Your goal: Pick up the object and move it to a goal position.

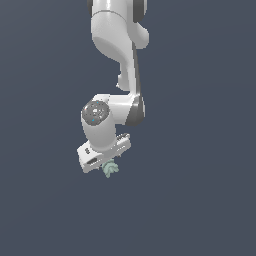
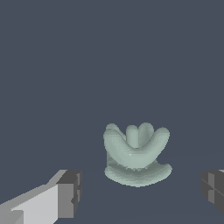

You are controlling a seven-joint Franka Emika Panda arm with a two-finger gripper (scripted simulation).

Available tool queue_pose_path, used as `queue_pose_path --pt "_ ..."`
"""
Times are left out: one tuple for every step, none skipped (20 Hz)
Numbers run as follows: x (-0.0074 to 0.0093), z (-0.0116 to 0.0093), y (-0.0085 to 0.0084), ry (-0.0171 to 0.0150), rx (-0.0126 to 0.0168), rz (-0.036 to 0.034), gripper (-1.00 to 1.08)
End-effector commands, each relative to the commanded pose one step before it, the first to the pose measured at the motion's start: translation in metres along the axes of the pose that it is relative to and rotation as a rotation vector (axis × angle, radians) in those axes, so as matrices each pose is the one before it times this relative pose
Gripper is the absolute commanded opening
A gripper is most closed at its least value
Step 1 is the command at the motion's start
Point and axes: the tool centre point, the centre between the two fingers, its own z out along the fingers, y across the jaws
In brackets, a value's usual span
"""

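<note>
object: tiny pale grey-green lobed, ridged lump [image 2: 136, 155], shell-like, several rounded lobes fanning out over a curved ridged base
object orientation: in wrist view, lobes fan away from the fingers, curved base nearest them; long axis runs across the gap from finger to finger
object location: directly under the white gripper [image 1: 111, 163] in exterior view [image 1: 110, 169], poking out below the hand; in wrist view between the two fingers, nearer the midline, apart from both pads
gripper state: spread wide; dark grey pads [image 2: 72, 192] well clear of the lump on each side, no contact visible
gripper in wrist view: midpoint [image 2: 142, 192] just past the object's base; one finger white with dark tip, other finger only a dark tip at frame edge
arm pose: white jointed robot arm [image 1: 117, 40] comes down from the top of the exterior view, bends at the wrist, hand tilted, pointing down and slightly toward the exterior view's right
surface: flat dark slate-blue background [image 1: 200, 200], uniform, no edges seen
open room: nothing else around object or arm in either view; resting or lifted, cannot tell
</note>
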Motion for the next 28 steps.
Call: queue_pose_path --pt "-0.00026 0.00371 0.00272 -0.00001 0.00176 -0.01741 1.00" --pt "-0.00018 0.00094 0.00066 -0.00014 0.00049 -0.00375 1.00" --pt "-0.00015 0.00067 0.00048 -0.00009 0.00035 -0.00265 1.00" --pt "-0.00005 0.00041 0.00025 -0.00006 0.00022 -0.00168 1.00" --pt "0.00004 0.00015 0.00002 -0.00002 0.00009 -0.00068 1.00" --pt "-0.00033 -0.00045 -0.00034 -0.00048 -0.00010 0.00417 1.00" --pt "-0.00002 0.00042 0.00002 0.00000 0.00000 0.00000 1.00" --pt "-0.00006 0.00124 0.00005 0.00000 0.00000 0.00000 1.00" --pt "-0.00010 0.00206 0.00008 0.00000 0.00000 0.00000 1.00" --pt "0.00017 0.00284 -0.00025 0.00007 0.00001 -0.00069 1.00" --pt "-0.00019 0.00368 0.00012 0.00000 0.00000 0.00000 1.00" --pt "0.00006 0.00445 -0.00022 0.00007 0.00001 -0.00069 1.00" --pt "-0.00031 0.00526 0.00014 0.00000 0.00000 0.00000 1.00" --pt "-0.00006 0.00598 -0.00021 0.00007 0.00001 -0.00069 1.00" --pt "-0.00009 0.00623 -0.00021 0.00007 0.00002 -0.00069 1.00" --pt "-0.00034 0.00542 0.00013 0.00000 0.00000 0.00000 1.00" --pt "0.00005 0.00450 -0.00023 0.00008 0.00002 -0.00069 1.00" --pt "-0.00016 0.00364 0.00014 0.00000 0.00000 0.00000 1.00" --pt "0.00026 0.00272 -0.00019 0.00008 0.00001 -0.00069 1.00" --pt "0.00006 0.00186 0.00020 0.00000 0.00000 0.00000 1.00" --pt "0.00019 0.00097 0.00023 0.00000 0.00000 0.00000 1.00" --pt "0.00031 0.00008 0.00027 0.00000 0.00000 0.00000 1.00" --pt "0.00034 -0.00058 0.00024 0.00000 0.00000 0.00000 1.00" --pt "0.00012 -0.00028 0.00008 0.00000 0.00000 0.00000 1.00" --pt "0.00000 0.00000 0.00000 0.00000 0.00000 0.00000 -1.00" --pt "0.00000 0.00000 0.00000 0.00000 0.00000 0.00000 -1.00" --pt "0.00000 0.00000 0.00000 0.00000 0.00000 0.00000 -1.00" --pt "0.00000 0.00000 0.00000 0.00000 0.00000 0.00000 -1.00"
